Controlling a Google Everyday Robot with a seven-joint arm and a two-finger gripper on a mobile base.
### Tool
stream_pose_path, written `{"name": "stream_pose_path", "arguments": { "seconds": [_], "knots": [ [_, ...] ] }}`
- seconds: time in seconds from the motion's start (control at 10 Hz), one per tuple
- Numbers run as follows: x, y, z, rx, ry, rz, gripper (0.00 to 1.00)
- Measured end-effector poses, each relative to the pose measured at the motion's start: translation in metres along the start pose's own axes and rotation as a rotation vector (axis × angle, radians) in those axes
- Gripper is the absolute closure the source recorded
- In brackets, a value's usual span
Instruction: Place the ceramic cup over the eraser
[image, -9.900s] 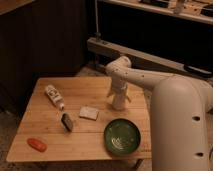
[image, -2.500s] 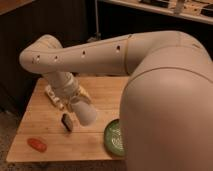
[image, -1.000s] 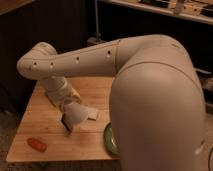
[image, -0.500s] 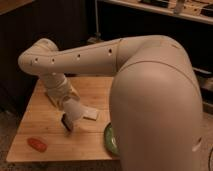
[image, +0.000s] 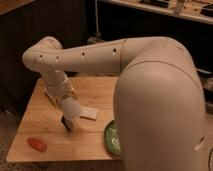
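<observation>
My gripper (image: 66, 101) reaches down over the left half of the wooden table (image: 35, 112) and is shut on the ceramic cup (image: 72, 108), a small white tapered cup held tilted. The cup hangs over the eraser (image: 66, 124), a small dark block standing on the table. The eraser's top is covered by the cup and only its lower part shows below the cup's edge. I cannot tell whether cup and eraser touch.
A flat beige square pad (image: 90, 113) lies just right of the cup. A green plate (image: 111, 138) sits at the front right, partly behind my arm. An orange-red oval object (image: 36, 144) lies near the front left corner. My large arm covers the table's right side.
Over the last second my gripper has hardly moved the cup, which was already above the eraser. The other objects have not moved.
</observation>
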Motion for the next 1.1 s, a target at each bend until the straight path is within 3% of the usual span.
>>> {"name": "stream_pose_path", "arguments": {
  "seconds": [0.8, 1.0, 1.1],
  "knots": [
    [0.012, -0.018, 0.011, 0.106, 0.035, -0.035, 0.95],
    [0.014, -0.020, 0.015, 0.114, 0.039, -0.037, 0.95],
    [0.011, -0.019, 0.018, 0.097, 0.036, -0.035, 0.95]
  ]
}}
